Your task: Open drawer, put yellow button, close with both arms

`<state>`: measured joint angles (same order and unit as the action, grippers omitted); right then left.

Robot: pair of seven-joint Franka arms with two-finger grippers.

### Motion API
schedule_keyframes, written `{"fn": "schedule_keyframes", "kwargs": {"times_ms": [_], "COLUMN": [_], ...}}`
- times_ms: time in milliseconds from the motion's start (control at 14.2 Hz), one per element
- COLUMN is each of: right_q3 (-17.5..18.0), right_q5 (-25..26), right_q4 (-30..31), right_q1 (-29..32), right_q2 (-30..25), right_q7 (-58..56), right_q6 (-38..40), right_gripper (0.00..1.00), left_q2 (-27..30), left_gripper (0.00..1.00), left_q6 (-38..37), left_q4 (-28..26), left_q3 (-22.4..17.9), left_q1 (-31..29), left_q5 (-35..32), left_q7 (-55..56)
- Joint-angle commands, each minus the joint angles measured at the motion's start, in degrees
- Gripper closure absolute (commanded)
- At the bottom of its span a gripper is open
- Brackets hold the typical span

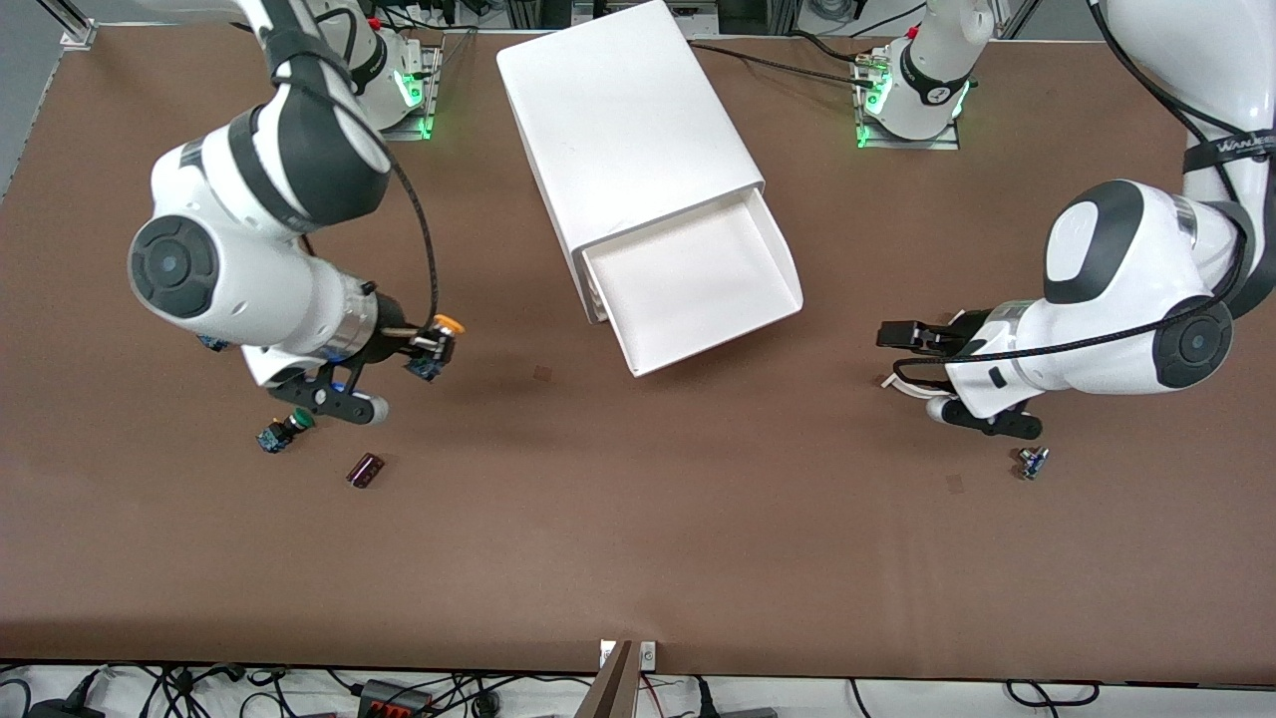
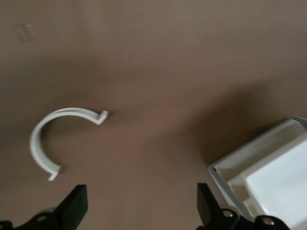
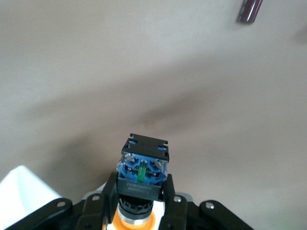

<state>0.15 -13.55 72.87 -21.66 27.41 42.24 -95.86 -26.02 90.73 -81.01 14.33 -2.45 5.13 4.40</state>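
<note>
From my remote seat I saw the drawer (image 1: 698, 284) already pulled out of the white cabinet (image 1: 623, 130), its tray bare. My right gripper (image 1: 431, 346) was pinching the yellow button (image 1: 448, 325), fingers pressed onto its dark body, and held it above the table toward the right arm's end, not yet over the drawer. In the right wrist view the button (image 3: 143, 172) sat squarely between the fingers, blue base outward.

My left gripper (image 1: 897, 334) was moving with fingers spread wide and nothing in them, over the table beside the drawer's open end; a white curved clip (image 2: 57, 139) lay on the table beneath it.

To do this step well, I judged the button should travel level across to above the tray's middle, clear its rim, then descend low before release — a drop from height could bounce it out.
</note>
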Motion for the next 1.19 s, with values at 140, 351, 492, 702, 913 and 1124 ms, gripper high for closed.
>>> {"fn": "schedule_keyframes", "kwargs": {"times_ms": [140, 351, 492, 702, 913, 1124], "right_q3": [-0.24, -0.32, -0.24, -0.50, -0.76, -0.94], "right_q5": [-1.66, -1.57, -1.57, -1.22, -0.87, 0.62], "right_q4": [-5.80, -6.25, -6.34, -6.34, -6.42, -6.95], "right_q1": [-7.50, -12.95, -15.68, -19.20, -21.66, -24.13], "right_q2": [0.53, 1.67, 2.82, 5.01, 6.86, 9.49], "right_q7": [23.79, 39.01, 49.11, 56.00, 61.55, 64.70], "right_q6": [1.03, -3.52, -8.44, -12.06, -13.74, -14.17], "right_gripper": [0.97, 0.97, 0.97, 0.97, 0.97, 0.97], "left_q2": [-0.09, -1.92, -1.67, -1.67, -1.49, -1.49], "left_gripper": [0.00, 0.00, 0.00, 0.00, 0.00, 0.00], "left_q6": [-1.70, -1.09, -1.17, -1.08, -1.35, -1.26], "left_q4": [4.37, 7.44, 7.45, 7.45, 6.48, 6.48], "left_q3": [0.17, -0.45, -0.01, -0.01, 0.08, 0.08], "left_q1": [0.52, 0.34, 0.26, -0.45, -0.54, -0.54], "left_q5": [-11.02, -10.58, -10.67, -9.54, -9.00, -9.00], "left_q7": [3.68, 13.23, 16.68, 15.99, 15.64, 13.88]}}
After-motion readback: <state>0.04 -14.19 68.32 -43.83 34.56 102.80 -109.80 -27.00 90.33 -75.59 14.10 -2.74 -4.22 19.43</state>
